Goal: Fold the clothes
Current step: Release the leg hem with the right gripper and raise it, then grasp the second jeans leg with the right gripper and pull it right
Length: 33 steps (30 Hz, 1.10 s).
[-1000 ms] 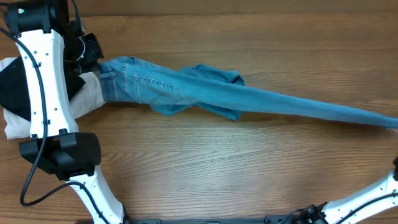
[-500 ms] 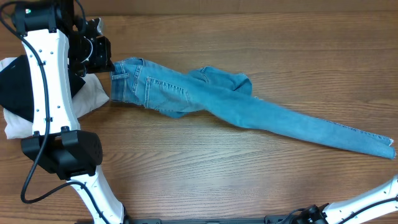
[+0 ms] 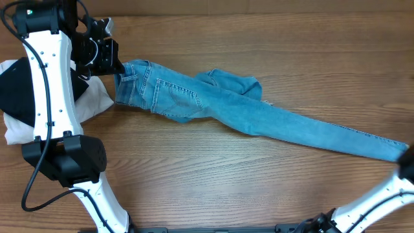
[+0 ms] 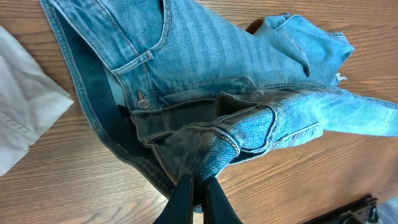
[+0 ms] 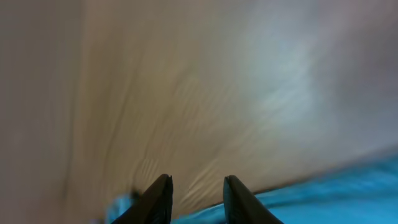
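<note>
The clothes, light blue denim jeans (image 3: 194,97), lie stretched across the table from the waist at the left to one long leg ending at the right edge (image 3: 388,147). The other leg is bunched near the middle (image 3: 233,81). My left gripper (image 3: 111,61) is shut on a fold of the waistband, seen close up between the black fingertips (image 4: 198,185). My right gripper (image 5: 198,186) is open with nothing between its fingers. It hangs over bare wood, with blurred jeans (image 5: 336,190) just below it. In the overhead view it shows only as a dark shape at the right edge (image 3: 407,165).
A white folded garment (image 3: 97,97) and a black folded garment (image 3: 13,90) lie at the far left, right beside the jeans' waist. The left arm's white links (image 3: 48,84) rise over them. The white garment's corner (image 4: 25,112) shows in the left wrist view.
The right gripper opened and let go of the leg end, which dropped from a taut line onto the table. The left gripper shifted slightly right with the waistband.
</note>
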### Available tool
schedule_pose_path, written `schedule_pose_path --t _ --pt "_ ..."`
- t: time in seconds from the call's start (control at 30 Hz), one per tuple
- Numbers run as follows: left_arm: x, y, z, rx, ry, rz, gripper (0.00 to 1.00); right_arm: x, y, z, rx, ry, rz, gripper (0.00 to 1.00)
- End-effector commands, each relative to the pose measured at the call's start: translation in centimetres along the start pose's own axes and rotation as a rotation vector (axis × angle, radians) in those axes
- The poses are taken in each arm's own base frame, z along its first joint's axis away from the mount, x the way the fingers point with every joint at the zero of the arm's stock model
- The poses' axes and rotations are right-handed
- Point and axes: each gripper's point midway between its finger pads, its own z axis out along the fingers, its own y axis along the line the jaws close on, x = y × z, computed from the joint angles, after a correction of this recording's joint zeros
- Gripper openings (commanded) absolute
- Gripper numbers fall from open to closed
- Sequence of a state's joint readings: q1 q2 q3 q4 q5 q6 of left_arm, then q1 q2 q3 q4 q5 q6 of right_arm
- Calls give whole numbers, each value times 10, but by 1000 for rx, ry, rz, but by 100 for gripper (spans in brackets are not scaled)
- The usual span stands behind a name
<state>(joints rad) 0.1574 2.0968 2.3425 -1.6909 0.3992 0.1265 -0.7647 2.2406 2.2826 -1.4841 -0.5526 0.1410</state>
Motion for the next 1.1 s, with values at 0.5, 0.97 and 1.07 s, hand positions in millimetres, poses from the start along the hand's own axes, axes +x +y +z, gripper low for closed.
schedule_pose_path --t 0.5,0.97,1.07 --pt "5 -10 10 -103 41 95 4 236 117 204 181 612 -612 39" --pt "5 -11 11 -99 41 90 4 300 100 268 306 604 -804 26" --pt "5 -11 11 -99 41 90 4 291 97 271 353 551 -769 4"
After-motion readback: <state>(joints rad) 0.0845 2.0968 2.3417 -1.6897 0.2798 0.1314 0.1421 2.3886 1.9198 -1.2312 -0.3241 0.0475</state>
